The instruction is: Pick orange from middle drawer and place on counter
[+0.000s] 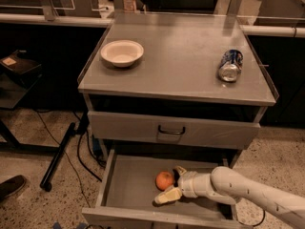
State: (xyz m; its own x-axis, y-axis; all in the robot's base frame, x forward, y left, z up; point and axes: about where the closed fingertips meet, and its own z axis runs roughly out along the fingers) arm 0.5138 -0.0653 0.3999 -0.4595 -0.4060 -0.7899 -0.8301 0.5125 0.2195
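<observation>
The orange point(164, 180) lies on the floor of the open middle drawer point(128, 187), near its middle. My gripper point(172, 183) reaches in from the right, low inside the drawer. It is open, with one finger behind the orange and the other in front of it, so the fruit sits between them. The counter point(181, 56) is the grey cabinet top above.
A white bowl point(122, 53) stands on the counter's left side. A blue-silver can point(230, 65) lies on its right side. A closed drawer front with a dark handle point(171, 130) is above the open drawer. A dark pole and cables lie on the floor at left.
</observation>
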